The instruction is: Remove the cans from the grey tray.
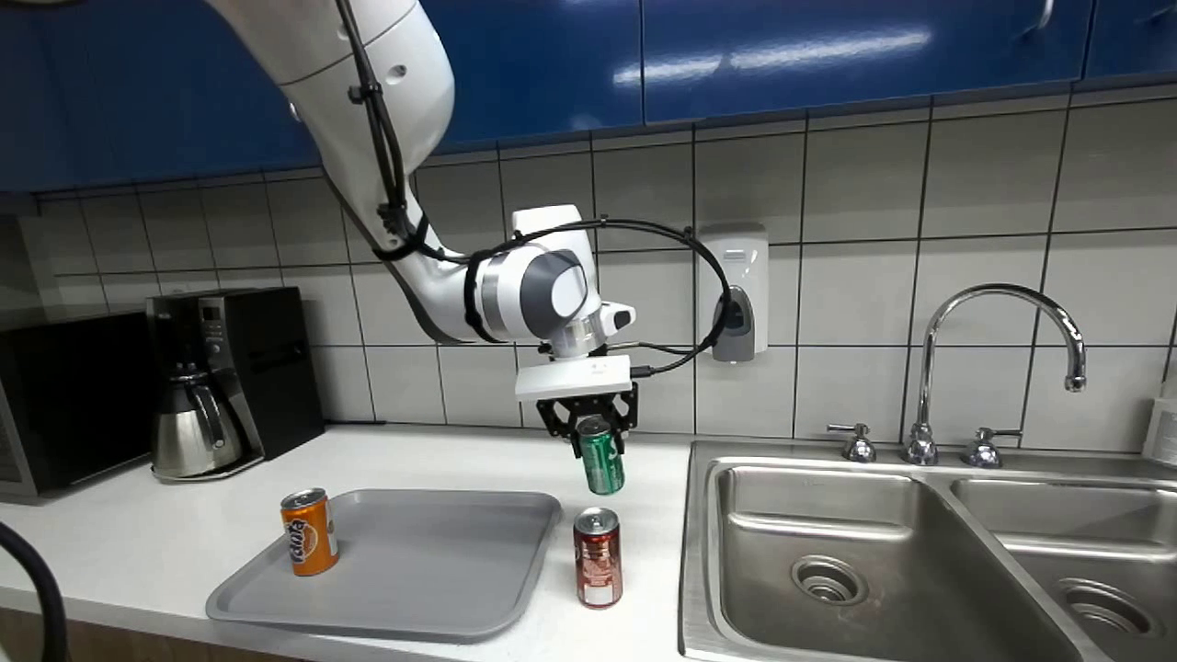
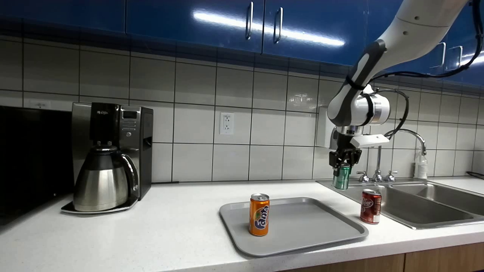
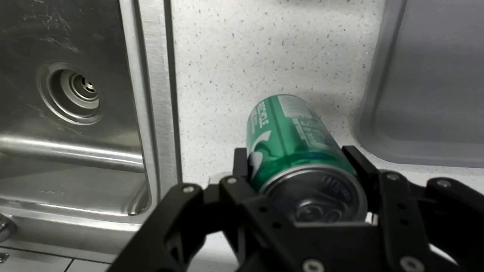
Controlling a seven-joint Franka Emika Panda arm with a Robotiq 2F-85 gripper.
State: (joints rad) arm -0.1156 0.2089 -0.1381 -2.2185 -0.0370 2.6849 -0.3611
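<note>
Hand (image 1: 599, 448) clasping one green can (image 1: 603, 469) in midair

In an exterior view, open tabletop (image 1: 653, 515) separates grey tray (image 1: 441, 561), lower left, from sink (image 1: 698, 552), lower right; one red Dr Pepper can (image 1: 599, 563) stands between, one orange Fanta can (image 1: 311, 536) on the tray.

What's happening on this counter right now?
The robot's gripper is holding the green can in the air, slightly tilted, over the strip of countertop between the grey tray and the sink. The red can stands on that same strip, off the grey tray. The orange can stands upright on the grey tray, the only can there. So the green can is not yet set down, and the orange one has yet to be taken off.
</note>
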